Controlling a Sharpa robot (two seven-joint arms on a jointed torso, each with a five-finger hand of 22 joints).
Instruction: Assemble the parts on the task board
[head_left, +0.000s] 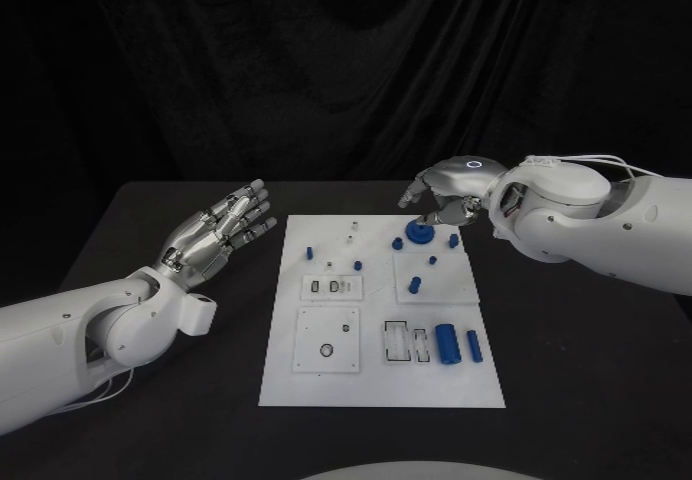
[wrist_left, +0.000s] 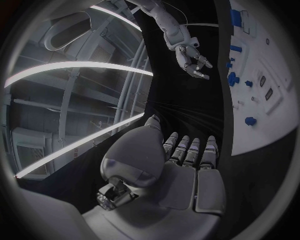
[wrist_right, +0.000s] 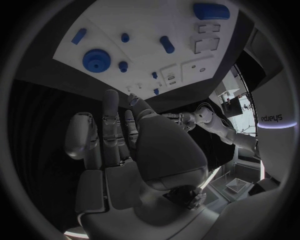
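The white task board (head_left: 382, 385) lies in the middle of the black table. A blue round disc (head_left: 417, 236) stands near its far right corner, with small blue pegs (head_left: 414, 284) close by. A blue cylinder (head_left: 447, 345) and a blue bar (head_left: 475, 346) lie toward the near right. My right hand (head_left: 447, 200) hovers just behind the disc, fingers apart and holding nothing. In the right wrist view its fingers (wrist_right: 111, 125) stretch toward the disc (wrist_right: 97, 60). My left hand (head_left: 224, 228) is left of the board, flat and spread, with nothing in it.
Square white plates with slots (head_left: 329, 340) sit on the board's near left. Black table surface (head_left: 577, 380) runs on both sides of the board. In the left wrist view, the right hand (wrist_left: 192, 60) hangs beside the board (wrist_left: 275, 115).
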